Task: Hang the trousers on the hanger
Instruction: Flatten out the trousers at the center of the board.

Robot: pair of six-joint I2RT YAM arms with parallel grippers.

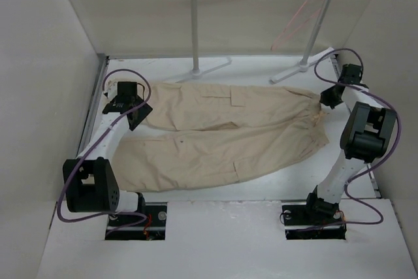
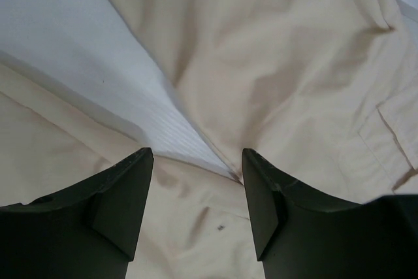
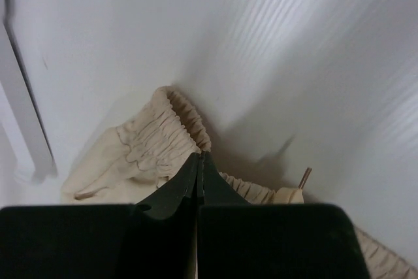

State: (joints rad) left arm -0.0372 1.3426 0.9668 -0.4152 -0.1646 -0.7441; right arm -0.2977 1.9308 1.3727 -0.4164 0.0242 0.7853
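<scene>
Right pincer (image 3: pixel 198 158) pinches the waistband of limp beige cotton trousers (image 1: pixel 222 132), likely their firmest hold; left pincer (image 2: pixel 197 155) spread over the legs

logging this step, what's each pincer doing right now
left pincer: open, over the trousers, holding nothing
right pincer: closed, apparently pinching the waistband

Left arm (image 1: pixel 104 138) extended forward, left gripper (image 2: pixel 196 161) lowered, jaws parted, right arm (image 1: pixel 339 168) bent, right gripper (image 3: pixel 198 159) jaws pinched together on trousers (image 3: pixel 150 142) waistband.
</scene>
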